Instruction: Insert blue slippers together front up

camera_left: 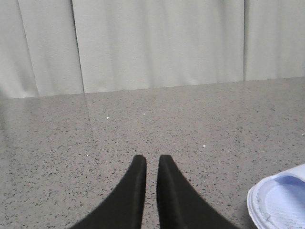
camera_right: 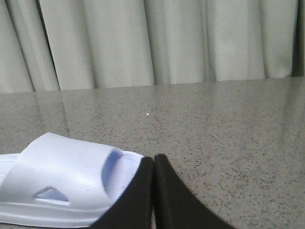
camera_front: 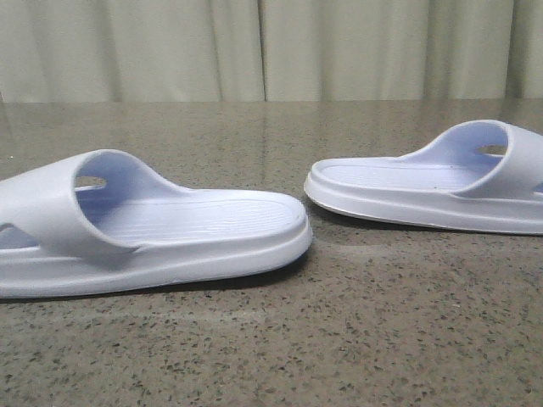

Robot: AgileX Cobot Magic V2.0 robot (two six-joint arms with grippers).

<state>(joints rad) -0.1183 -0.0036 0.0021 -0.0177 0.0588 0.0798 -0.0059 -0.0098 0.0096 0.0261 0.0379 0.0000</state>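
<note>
Two blue slippers lie flat on their soles on the speckled table, heel ends facing each other with a small gap between. The left slipper [camera_front: 153,229] has its strap at the left; the right slipper [camera_front: 433,182] has its strap at the right. Neither gripper shows in the front view. In the left wrist view my left gripper [camera_left: 152,160] is shut to a narrow slit, holding nothing, with one slipper's rounded end [camera_left: 281,200] off to its side. My right gripper [camera_right: 154,160] is shut and empty, just beside the other slipper's strap [camera_right: 62,186].
The grey speckled table top [camera_front: 271,339] runs back to a pale pleated curtain [camera_front: 271,47] along its far edge. Nothing else stands on the table in these views.
</note>
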